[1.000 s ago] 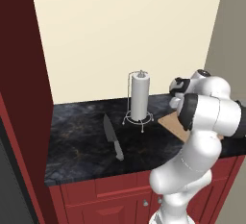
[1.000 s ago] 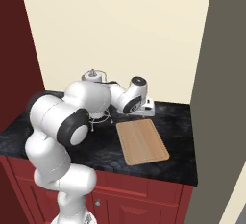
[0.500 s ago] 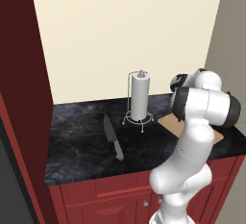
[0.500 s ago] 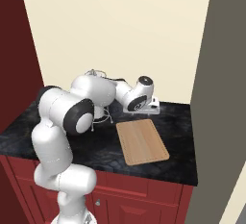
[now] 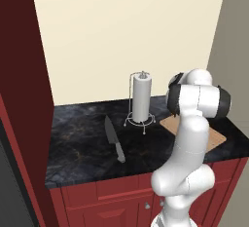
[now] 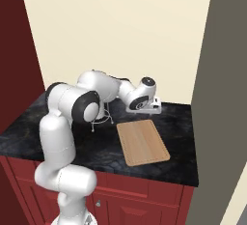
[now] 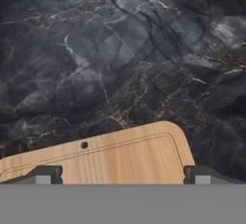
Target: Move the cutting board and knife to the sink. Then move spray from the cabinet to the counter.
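Landmark: I place everything from the white paper-towel roll on its wire stand (image 5: 142, 100), at the back of the black stone counter with faint golden veining (image 5: 82, 143).
Board: the flat, light-tan wooden cutting board (image 6: 143, 142) lies flat on the counter to the right of the roll, close beside it, with one short end toward the wall; a small hole shows near that end in the hand view (image 7: 120, 158).
Knife: the kitchen knife with dark grey blade and lighter grey handle (image 5: 114, 139) lies on the counter left of the roll and nearer to me, handle toward the front edge.
Gripper: the two-finger gripper (image 7: 123, 174) has its fingers spread wide with nothing between them; its tips stand above the two sides of the board's wall-side end.
Change: over the last second I see the wrist has swung away from the roll and toward the board's far end, and the elbow has risen; board and knife have not moved.
Meaning: I judge this an approach to the board's end; neither item has started toward the sink.
Next: lowering to the board's edge, I expect, since a flat board offers little else to pinch.
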